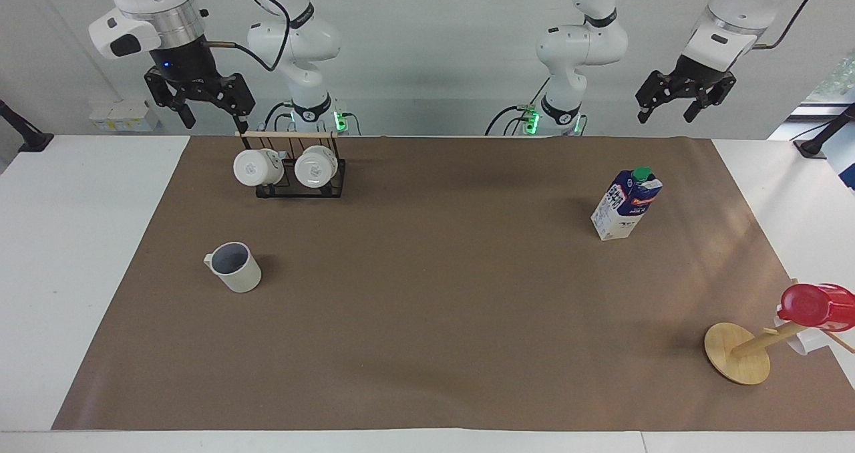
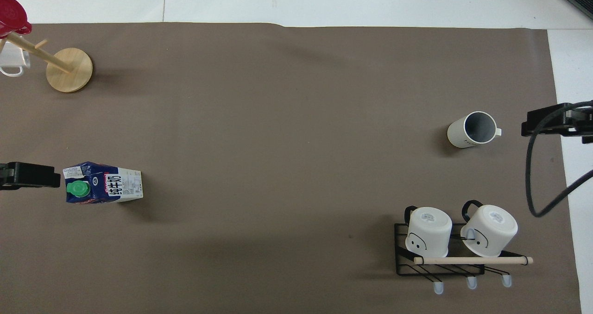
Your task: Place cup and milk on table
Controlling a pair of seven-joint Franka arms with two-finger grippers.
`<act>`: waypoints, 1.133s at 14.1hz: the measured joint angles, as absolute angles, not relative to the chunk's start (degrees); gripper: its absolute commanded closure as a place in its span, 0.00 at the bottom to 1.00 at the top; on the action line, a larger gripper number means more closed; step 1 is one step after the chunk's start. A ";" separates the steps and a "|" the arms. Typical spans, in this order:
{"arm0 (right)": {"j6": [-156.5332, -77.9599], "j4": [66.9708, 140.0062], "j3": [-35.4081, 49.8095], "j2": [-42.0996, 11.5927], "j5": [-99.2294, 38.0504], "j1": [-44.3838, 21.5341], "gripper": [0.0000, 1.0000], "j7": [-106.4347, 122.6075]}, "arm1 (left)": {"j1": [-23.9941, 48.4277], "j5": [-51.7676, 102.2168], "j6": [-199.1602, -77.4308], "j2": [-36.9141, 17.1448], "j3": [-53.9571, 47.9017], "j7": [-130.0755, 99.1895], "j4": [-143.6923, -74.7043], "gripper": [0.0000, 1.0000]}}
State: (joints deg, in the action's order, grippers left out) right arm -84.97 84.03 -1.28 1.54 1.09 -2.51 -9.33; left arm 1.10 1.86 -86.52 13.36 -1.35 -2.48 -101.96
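The cream-white cup (image 1: 234, 267) (image 2: 472, 129) stands upright on the brown mat (image 1: 434, 306) of the white table (image 1: 67, 239), toward the right arm's end. The milk (image 1: 624, 204) (image 2: 104, 183), a white and blue carton with a green cap, stands upright on the mat toward the left arm's end. My left gripper (image 1: 664, 113) (image 2: 46, 175) hangs high in the air, open and empty, well clear of the carton. High up at the right arm's end, my right gripper (image 1: 215, 120) (image 2: 533, 124) is open and holds nothing.
A black wire rack (image 1: 290, 172) (image 2: 440, 258) with two white mugs and a wooden bar sits on the mat near the right arm's base. A wooden mug tree (image 1: 738, 353) (image 2: 69, 69) carrying a red cup (image 1: 818, 306) (image 2: 11, 13) stands at the left arm's end, farther from the robots than the carton.
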 measured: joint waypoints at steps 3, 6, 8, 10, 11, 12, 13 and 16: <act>-84.97 84.03 -1.28 1.54 1.09 -2.51 0.00 -9.33 | 1.01 1.86 -86.66 13.29 -0.88 -2.48 -103.32 0.00; -84.97 84.03 -1.28 1.54 1.09 -2.51 0.00 -9.33 | 0.94 1.86 -86.73 13.23 -0.43 -2.48 -104.79 0.00; -84.97 84.03 -1.28 1.54 1.09 -2.51 0.00 -9.33 | 0.42 1.86 -87.37 13.21 -0.39 -2.48 -105.55 0.00; -84.97 84.03 -1.28 1.54 1.09 -2.51 0.00 -9.33 | -0.09 1.86 -88.81 13.20 -0.33 -2.48 -105.88 0.00; -84.97 84.03 -1.28 1.54 1.09 -2.51 0.00 -9.33 | -0.37 1.86 -89.25 13.20 -0.33 -2.48 -106.05 0.00; -84.97 84.03 -1.28 1.54 1.09 -2.51 0.00 -9.33 | -0.46 1.86 -89.36 13.18 -0.33 -2.48 -106.40 0.00; -84.97 84.03 -1.28 1.54 1.09 -2.51 0.00 -9.33 | -0.46 1.86 -89.63 13.17 -0.42 -2.48 -106.94 0.00; -84.97 84.03 -1.28 1.54 1.09 -2.51 0.00 -9.33 | -0.45 1.86 -91.03 13.06 -0.72 -2.48 -108.15 0.00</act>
